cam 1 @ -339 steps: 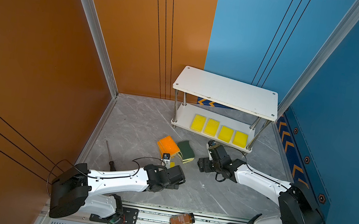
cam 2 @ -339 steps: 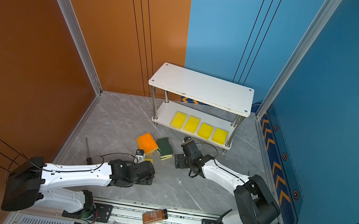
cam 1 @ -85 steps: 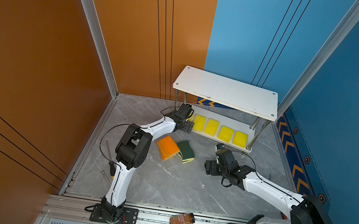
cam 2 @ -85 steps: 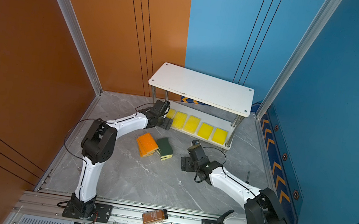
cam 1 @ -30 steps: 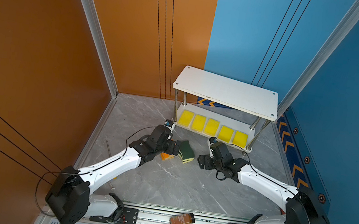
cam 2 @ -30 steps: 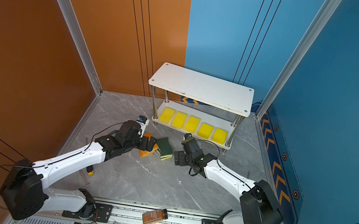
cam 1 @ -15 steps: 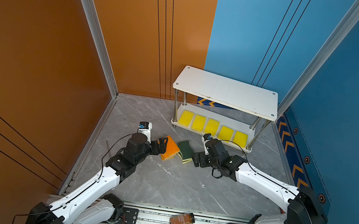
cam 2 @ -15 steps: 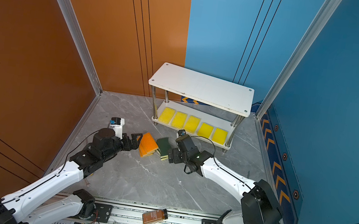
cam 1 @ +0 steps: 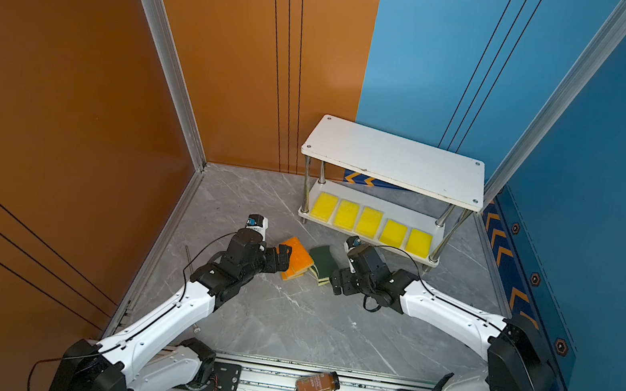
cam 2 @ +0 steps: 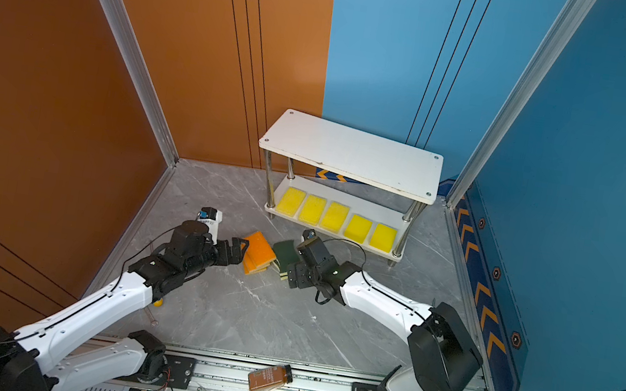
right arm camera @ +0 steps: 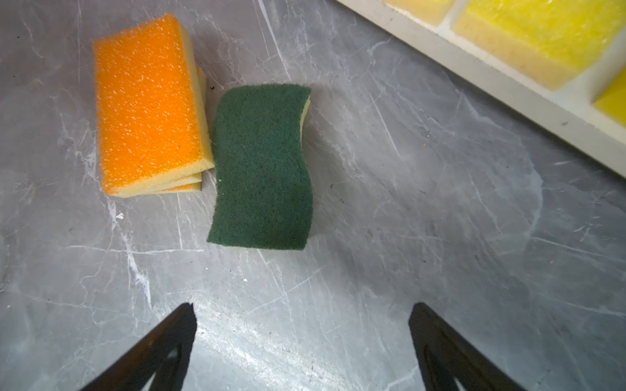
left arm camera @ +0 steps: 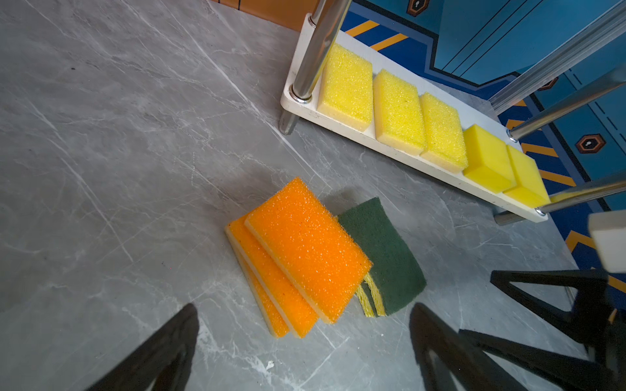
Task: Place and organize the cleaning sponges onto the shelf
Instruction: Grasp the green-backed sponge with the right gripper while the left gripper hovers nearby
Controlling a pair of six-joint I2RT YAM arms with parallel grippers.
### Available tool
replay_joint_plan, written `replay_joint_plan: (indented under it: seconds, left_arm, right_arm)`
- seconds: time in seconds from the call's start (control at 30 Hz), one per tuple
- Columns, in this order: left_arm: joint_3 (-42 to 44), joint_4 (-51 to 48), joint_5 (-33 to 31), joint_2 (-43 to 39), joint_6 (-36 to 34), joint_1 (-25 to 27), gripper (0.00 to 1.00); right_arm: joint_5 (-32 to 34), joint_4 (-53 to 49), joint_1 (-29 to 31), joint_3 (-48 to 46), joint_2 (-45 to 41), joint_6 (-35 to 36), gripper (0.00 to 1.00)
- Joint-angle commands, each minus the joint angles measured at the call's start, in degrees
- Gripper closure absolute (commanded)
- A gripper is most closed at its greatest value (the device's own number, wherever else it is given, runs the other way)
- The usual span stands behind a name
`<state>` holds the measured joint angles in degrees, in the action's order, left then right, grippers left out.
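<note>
1. Left jaws: spread wide, nothing between them. In the left wrist view they frame the stack of three orange-topped sponges. In both top views one tip sits at the stack's edge, but contact cannot be told.
2. Right jaws: equally wide and empty, low over the bench. The two stacked green-topped sponges lie just ahead of the tips, apart from them.
3. Locations: five yellow sponges sit in a row on the lower board of the shelf. The orange and green stacks lie touching side by side on the bench, near the shelf's front.
4. Step in hand (judged): approach for a pick. The yellow group is shelved; orange and green are not yet.
5. Next move calls for straddling only the top sponge across its narrow width, closing gently since foam compresses, then lifting straight up. The stacks touch and the two pairs of jaws are near each other, so one should clear before the other moves.
6. Pose: the left arm stretches diagonally from the front rail with its wrist tipped down. The right arm reaches low across from its side, converging on the same spot.
</note>
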<state>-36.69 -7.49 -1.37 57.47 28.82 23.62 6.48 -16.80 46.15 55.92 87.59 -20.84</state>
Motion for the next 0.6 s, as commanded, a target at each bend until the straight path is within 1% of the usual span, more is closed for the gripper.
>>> replay_joint_plan:
  seconds: [0.0,0.1,0.3,0.57]
  left_arm:
    - [-1.0,-0.4,1.5,-0.6,-1.0,-0.4,0.02]
    - [-0.9,-1.1,0.8,-0.9,-0.5,-0.4,0.02]
    - [-1.3,-2.7,1.5,0.5,0.7,-0.4,0.02]
    - [-1.2,-2.8,3.2,1.0,2.3,-0.4,0.02]
  right_arm:
    - [1.1,-1.2,0.3,2.7,1.9,0.8,0.02]
    - [-0.2,-1.2,0.2,4.6,4.3,1.9,0.02]
    - [-2.7,-0.4,0.3,8.2,9.8,3.4,0.03]
    - [-3.5,-0.5,0.8,11.8,14.2,4.5,0.03]
